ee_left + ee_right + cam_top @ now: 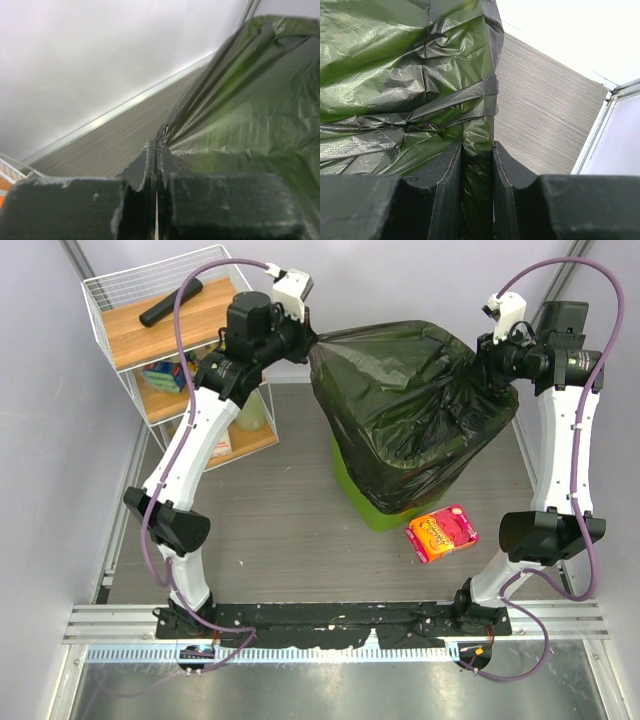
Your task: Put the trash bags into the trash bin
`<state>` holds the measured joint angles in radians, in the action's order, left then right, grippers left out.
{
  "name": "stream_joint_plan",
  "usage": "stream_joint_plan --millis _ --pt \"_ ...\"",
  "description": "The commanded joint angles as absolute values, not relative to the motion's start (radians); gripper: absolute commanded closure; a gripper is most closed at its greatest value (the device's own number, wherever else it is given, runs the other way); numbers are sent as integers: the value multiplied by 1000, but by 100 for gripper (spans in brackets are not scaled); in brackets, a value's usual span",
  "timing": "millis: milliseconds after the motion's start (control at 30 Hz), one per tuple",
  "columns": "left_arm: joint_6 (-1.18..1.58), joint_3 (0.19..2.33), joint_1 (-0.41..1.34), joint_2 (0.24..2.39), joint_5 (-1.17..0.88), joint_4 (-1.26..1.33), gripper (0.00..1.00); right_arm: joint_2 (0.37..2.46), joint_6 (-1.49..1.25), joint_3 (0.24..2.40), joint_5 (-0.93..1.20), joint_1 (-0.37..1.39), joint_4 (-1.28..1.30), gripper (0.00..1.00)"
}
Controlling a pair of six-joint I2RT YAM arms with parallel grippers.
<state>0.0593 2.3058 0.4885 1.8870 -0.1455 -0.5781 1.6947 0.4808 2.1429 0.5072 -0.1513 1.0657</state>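
The black trash bag [410, 410] hangs spread wide over the lime-green trash bin [372, 508], which shows only at its lower front. My left gripper [312, 340] is shut on the bag's left top edge; in the left wrist view [159, 150] the jaws pinch thin plastic [240, 120]. My right gripper [484, 358] is shut on the bag's right top edge; in the right wrist view [477, 150] a fold of bag [410, 75] fills the gap between the jaws. Green shows through the stretched film.
A pink snack packet [442, 533] lies on the table right of the bin. A white wire shelf [170, 350] stands at the back left with a slim black roll [170, 303] on top and bottles below. Walls close in on both sides.
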Motion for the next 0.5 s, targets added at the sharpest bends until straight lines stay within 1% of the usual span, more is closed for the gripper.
stream_joint_plan --millis 0,67,167,400,467 --pt "8 2209 483 1809 -80 -517 100 1649 522 2146 482 -146 1104 73" --pt "5 2154 476 1793 -72 -503 100 1644 520 2148 486 -146 1104 69" --pt "5 2091 459 1776 -72 -492 100 1638 512 2148 489 -146 1100 61" --pt "-26 1864 446 1695 -74 -396 100 1629 509 2148 482 -146 1104 53" --pt "-28 1784 446 1669 -74 -353 100 1625 506 2145 477 -144 1103 48"
